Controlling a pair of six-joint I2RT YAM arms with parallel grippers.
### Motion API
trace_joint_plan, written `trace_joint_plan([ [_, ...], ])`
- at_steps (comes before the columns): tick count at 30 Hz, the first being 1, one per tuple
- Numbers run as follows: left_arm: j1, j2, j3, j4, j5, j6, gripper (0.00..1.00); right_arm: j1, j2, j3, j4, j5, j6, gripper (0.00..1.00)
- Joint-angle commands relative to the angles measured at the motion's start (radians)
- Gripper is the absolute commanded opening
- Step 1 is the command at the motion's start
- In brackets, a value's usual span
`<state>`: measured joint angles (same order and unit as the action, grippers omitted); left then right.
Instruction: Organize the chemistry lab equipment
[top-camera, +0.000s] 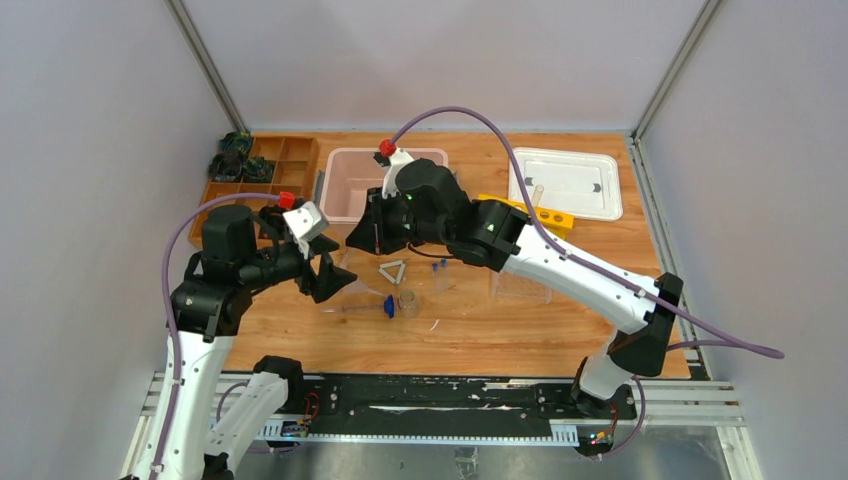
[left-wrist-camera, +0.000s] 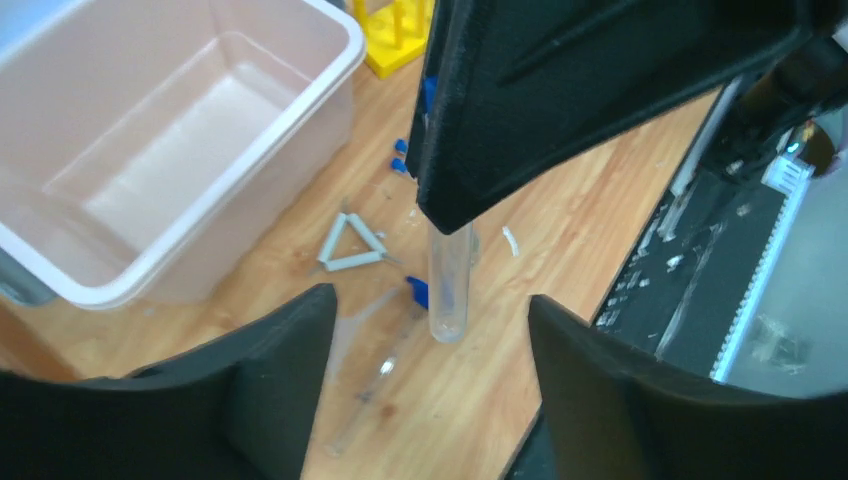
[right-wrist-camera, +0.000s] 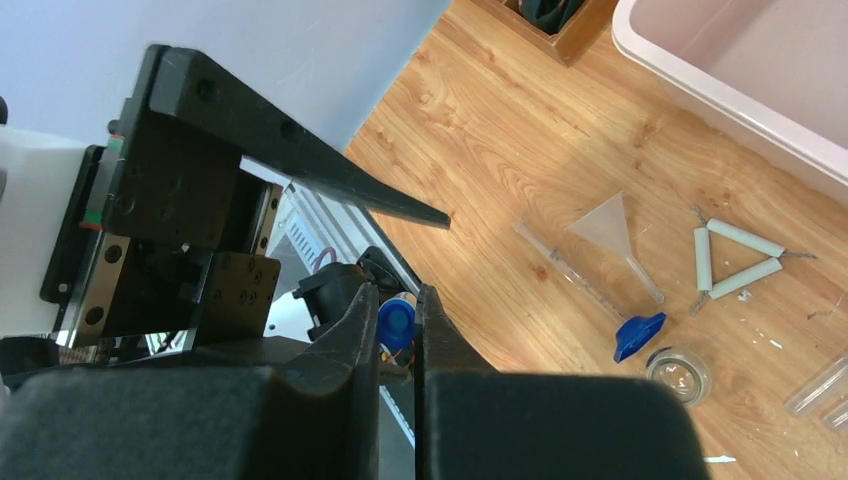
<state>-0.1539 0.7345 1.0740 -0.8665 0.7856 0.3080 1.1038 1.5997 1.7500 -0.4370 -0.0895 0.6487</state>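
Black fingers of my left tool (top-camera: 330, 278) stand apart, gripping nothing. Just beyond them my right tool (right-wrist-camera: 396, 298) reaches in from above, pinched on a clear tube (left-wrist-camera: 448, 290). The tube hangs upright over the wooden desk (top-camera: 480, 340), its blue cap (right-wrist-camera: 397, 322) between the jaws. Nearby on the desk lie a clear funnel (right-wrist-camera: 608, 225), a tiny beaker (right-wrist-camera: 678, 372) and a pale triangle (right-wrist-camera: 735, 260). Past them sit small blue-capped vials (top-camera: 438, 266). A pink tub (left-wrist-camera: 120, 120) and a yellow rack (top-camera: 545, 213) stand at the far side.
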Motion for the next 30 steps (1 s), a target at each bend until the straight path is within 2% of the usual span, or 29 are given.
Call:
trace_joint_plan([
  [1, -0.003, -0.009, 0.002, 0.011, -0.050, -0.006, 0.94, -0.017, -0.046, -0.022, -0.042, 0.003, -0.024, 0.00],
  [2, -0.003, -0.010, 0.005, 0.011, -0.063, -0.013, 0.99, -0.030, -0.060, -0.039, -0.053, 0.008, -0.028, 0.00],
  [3, -0.003, -0.009, 0.004, 0.011, -0.076, -0.022, 1.00, -0.044, -0.079, -0.058, -0.063, 0.013, -0.031, 0.00],
  [11, -0.003, -0.004, 0.008, -0.017, -0.179, -0.049, 1.00, -0.213, -0.295, -0.331, -0.148, 0.087, -0.075, 0.00],
  [15, -0.003, 0.009, 0.024, -0.053, -0.206, -0.056, 1.00, -0.272, -0.407, -0.468, -0.209, 0.205, -0.119, 0.00],
  [22, -0.003, 0.004, 0.009, -0.063, -0.231, -0.061, 1.00, -0.288, -0.552, -0.676, -0.241, 0.378, -0.182, 0.00],
  [30, -0.003, 0.014, 0.012, -0.083, -0.255, -0.046, 1.00, -0.289, -0.589, -0.841, -0.154, 0.507, -0.204, 0.00],
])
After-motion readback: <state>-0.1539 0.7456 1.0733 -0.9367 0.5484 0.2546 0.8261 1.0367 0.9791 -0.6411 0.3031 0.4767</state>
